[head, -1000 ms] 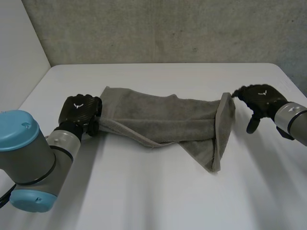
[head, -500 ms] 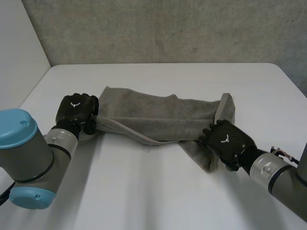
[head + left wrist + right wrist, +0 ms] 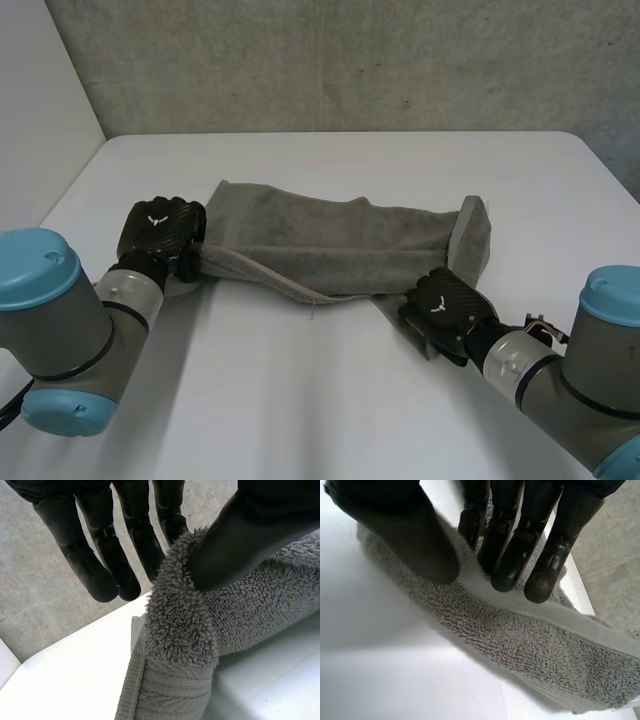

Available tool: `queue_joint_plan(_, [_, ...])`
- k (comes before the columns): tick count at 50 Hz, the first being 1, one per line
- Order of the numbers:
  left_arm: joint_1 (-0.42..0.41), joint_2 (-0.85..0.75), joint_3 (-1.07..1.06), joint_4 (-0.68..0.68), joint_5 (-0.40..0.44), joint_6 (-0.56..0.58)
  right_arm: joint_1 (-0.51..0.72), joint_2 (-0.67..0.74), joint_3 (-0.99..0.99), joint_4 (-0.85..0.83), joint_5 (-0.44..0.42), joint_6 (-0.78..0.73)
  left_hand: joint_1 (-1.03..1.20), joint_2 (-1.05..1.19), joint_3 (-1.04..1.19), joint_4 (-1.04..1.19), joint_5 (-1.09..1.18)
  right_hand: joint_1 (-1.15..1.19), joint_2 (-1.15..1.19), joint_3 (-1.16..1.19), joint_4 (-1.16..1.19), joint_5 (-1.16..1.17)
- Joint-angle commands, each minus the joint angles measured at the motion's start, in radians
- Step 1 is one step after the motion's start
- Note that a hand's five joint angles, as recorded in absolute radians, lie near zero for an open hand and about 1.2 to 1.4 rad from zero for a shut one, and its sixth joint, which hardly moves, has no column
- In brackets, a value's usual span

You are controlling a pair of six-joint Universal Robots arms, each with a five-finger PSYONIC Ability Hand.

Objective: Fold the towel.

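My left hand (image 3: 160, 228) pinches the left end of the grey terry towel (image 3: 330, 245) between thumb and fingers, anchoring it, I judge. My right hand (image 3: 447, 304), fingers straight, covers the towel's near right corner, gripping it. It lies rumpled on the white table (image 3: 300, 400).

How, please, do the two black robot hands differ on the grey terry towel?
The left hand pinches the left end of the grey towel against its thumb; the right hand holds straight fingers over its near right corner, gripping it. Both are at the towel's edges.
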Motion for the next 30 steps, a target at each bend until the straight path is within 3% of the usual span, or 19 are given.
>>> queue_joint_plan(1, [0.003, -0.003, 0.010, -0.001, 0.000, 0.002, -0.008, -0.039, -0.037, 0.015, 0.006, 0.030, -0.077, -0.116, -0.151, -0.125, -0.268, 0.117, 0.129, 0.131, 0.127, 0.120])
queue_joint_plan(8, [0.032, 0.012, 0.054, -0.027, -0.003, 0.031, -0.050, -0.256, -0.103, 0.063, 0.006, 0.222, -0.077, -0.116, -0.151, -0.125, -0.268, 0.117, 0.129, 0.131, 0.127, 0.120])
queue_joint_plan(10, [0.034, 0.036, 0.092, -0.085, -0.009, 0.095, -0.093, -0.335, -0.175, 0.080, 0.017, 0.429, -0.077, -0.116, -0.151, -0.125, -0.268, 0.117, 0.129, 0.131, 0.127, 0.120])
queue_joint_plan(11, [0.034, 0.037, 0.093, -0.085, -0.009, 0.096, -0.093, -0.335, -0.176, 0.080, 0.017, 0.431, -0.077, -0.116, -0.151, -0.125, -0.268, 0.117, 0.129, 0.131, 0.127, 0.120])
queue_joint_plan(13, [0.040, 0.101, 0.114, -0.149, -0.018, 0.148, -0.142, -0.429, -0.258, 0.126, 0.039, 0.647, -0.077, -0.116, -0.151, -0.125, -0.268, 0.117, 0.129, 0.131, 0.127, 0.120])
queue_joint_plan(16, [0.038, 0.197, 0.137, -0.182, -0.015, 0.174, -0.222, -0.501, -0.345, 0.230, 0.046, 0.771, -0.077, -0.116, -0.151, -0.125, -0.268, 0.117, 0.129, 0.131, 0.127, 0.120])
queue_joint_plan(24, [0.023, 0.415, 0.244, -0.218, -0.012, 0.179, -0.351, -0.558, -0.543, 0.458, 0.041, 0.774, -0.077, -0.116, -0.151, -0.125, -0.268, 0.117, 0.129, 0.131, 0.127, 0.120])
queue_joint_plan(28, [0.023, 0.435, 0.312, -0.274, -0.012, 0.180, -0.351, -0.538, -0.611, 0.520, 0.052, 0.736, -0.077, -0.116, -0.151, -0.125, -0.268, 0.117, 0.129, 0.131, 0.127, 0.120])
queue_joint_plan(30, [0.023, 0.397, 0.374, -0.341, -0.009, 0.182, -0.339, -0.459, -0.659, 0.593, 0.055, 0.644, -0.077, -0.116, -0.151, -0.125, -0.268, 0.117, 0.129, 0.131, 0.127, 0.120])
